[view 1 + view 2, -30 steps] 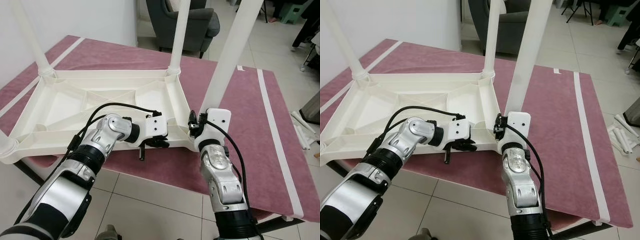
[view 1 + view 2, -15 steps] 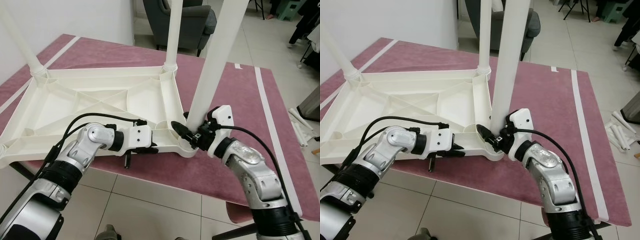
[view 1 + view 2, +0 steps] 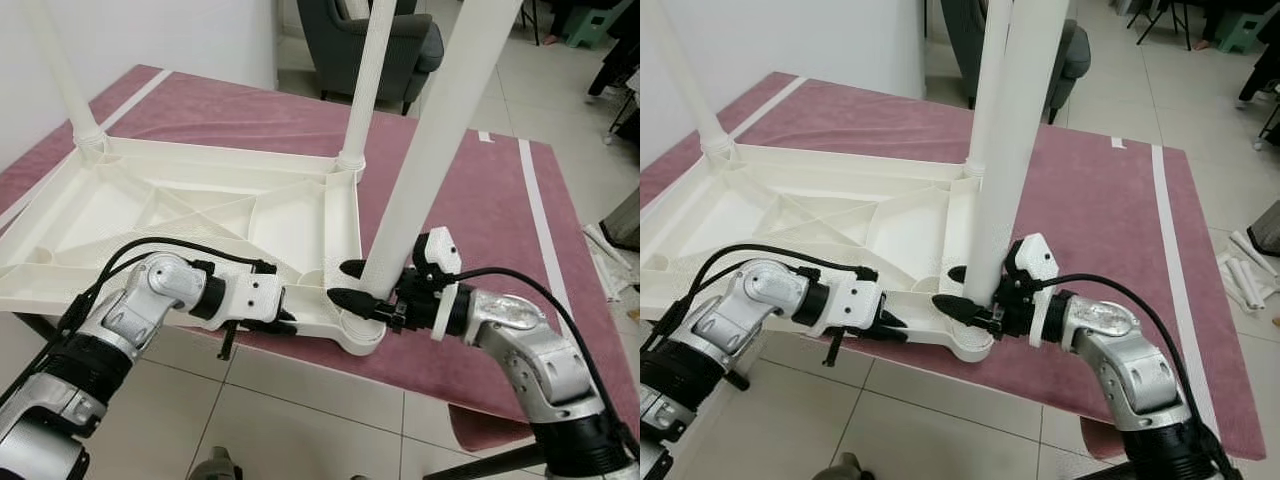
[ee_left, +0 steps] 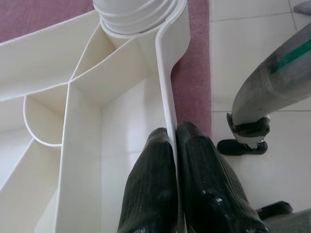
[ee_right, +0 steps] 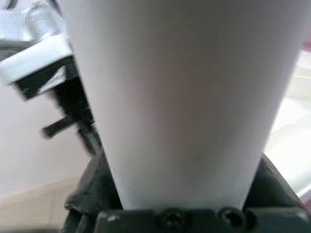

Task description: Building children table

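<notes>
A white children's table (image 3: 200, 215) lies upside down on a maroon-covered platform (image 3: 500, 200). Two legs stand at its far corners, the left one (image 3: 70, 80) and the right one (image 3: 365, 80). A third white leg (image 3: 430, 160) rises from the near right corner socket (image 3: 362, 335). My right gripper (image 3: 345, 283) comes in from the right and is shut on this leg's base, one black finger on each side; the leg (image 5: 180, 97) shows close up in the right wrist view. My left gripper (image 3: 285, 320) is shut on the table's front rim (image 4: 167, 97), beside that socket.
A dark grey armchair (image 3: 390, 40) stands behind the platform. A white wall runs along the left. Tiled floor lies in front of the platform, and loose white parts (image 3: 605, 260) lie on the floor to the right. White tape stripes (image 3: 535, 200) cross the maroon cover.
My right forearm has swung out to the right and lower, the gripper staying on the leg's base. The left gripper keeps its hold on the rim. The camera has hardly shifted.
</notes>
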